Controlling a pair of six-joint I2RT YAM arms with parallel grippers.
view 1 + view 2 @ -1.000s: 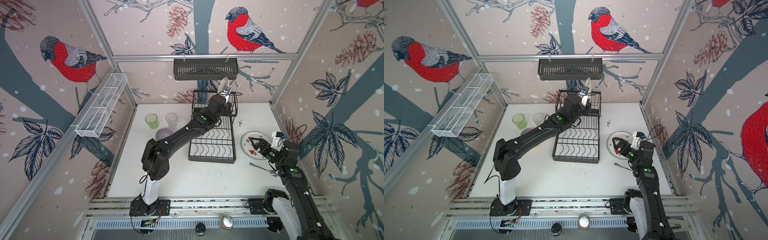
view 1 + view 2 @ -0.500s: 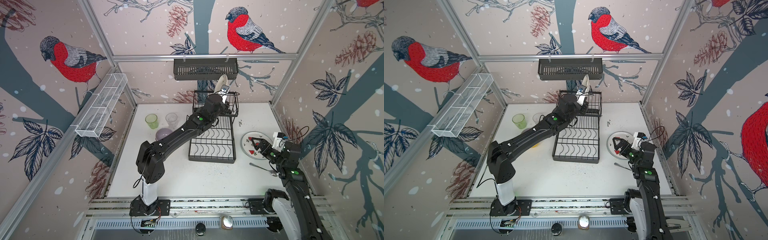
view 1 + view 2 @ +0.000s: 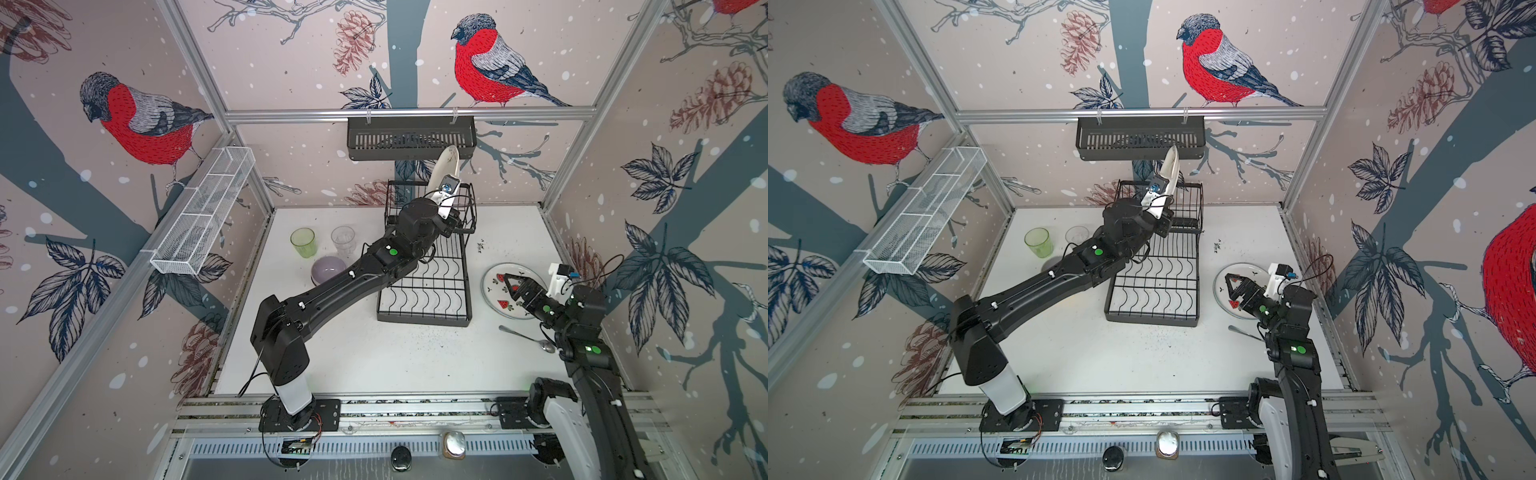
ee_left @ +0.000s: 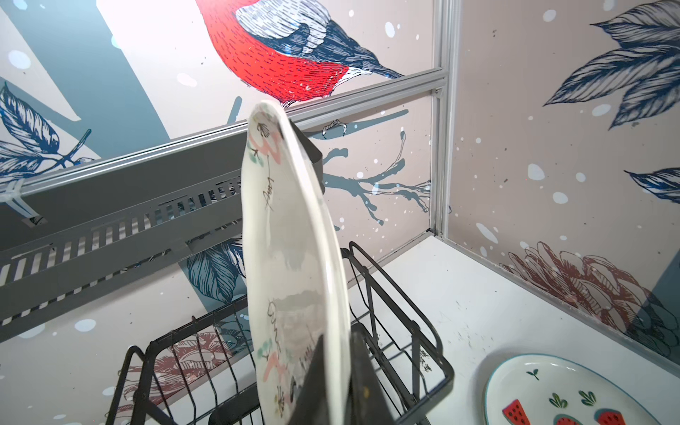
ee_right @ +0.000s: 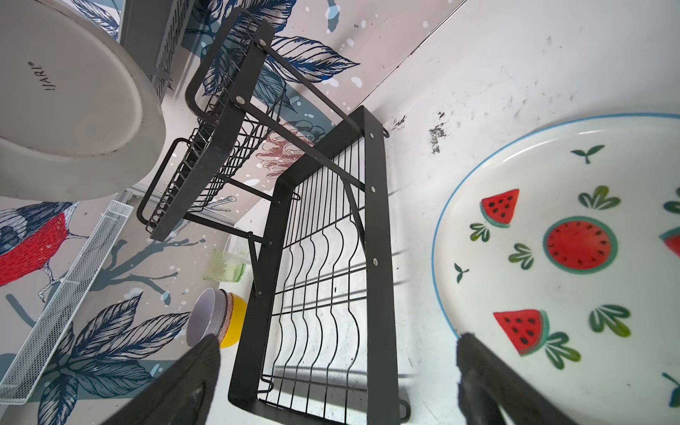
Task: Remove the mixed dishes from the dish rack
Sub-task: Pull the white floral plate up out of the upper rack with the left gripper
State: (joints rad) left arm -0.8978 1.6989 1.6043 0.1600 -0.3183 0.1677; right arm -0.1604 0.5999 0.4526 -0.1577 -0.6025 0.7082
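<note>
My left gripper (image 4: 336,375) is shut on the lower rim of a white patterned plate (image 4: 290,235), which stands on edge in the air above the raised tier of the black wire dish rack (image 3: 424,291). Both top views show this plate (image 3: 1170,168) in front of the wall basket. The right wrist view shows its plain underside (image 5: 66,92). My right gripper (image 3: 513,286) is open, with nothing between its fingers, just over a watermelon plate (image 3: 494,282) lying right of the rack. Left of the rack stand a green glass (image 3: 303,243), a clear glass (image 3: 343,240) and a lilac bowl (image 3: 328,268) nested in a yellow one (image 5: 235,323).
A metal spoon (image 3: 528,336) lies on the table near the right arm. A dark slatted shelf basket (image 3: 411,137) hangs on the back rail, close above the held plate. A white mesh trough (image 3: 203,216) runs along the left wall.
The left arm has lifted the plate slightly higher and leftward above the rack's raised tier, and its elbow has swung left. The right arm has barely moved.
</note>
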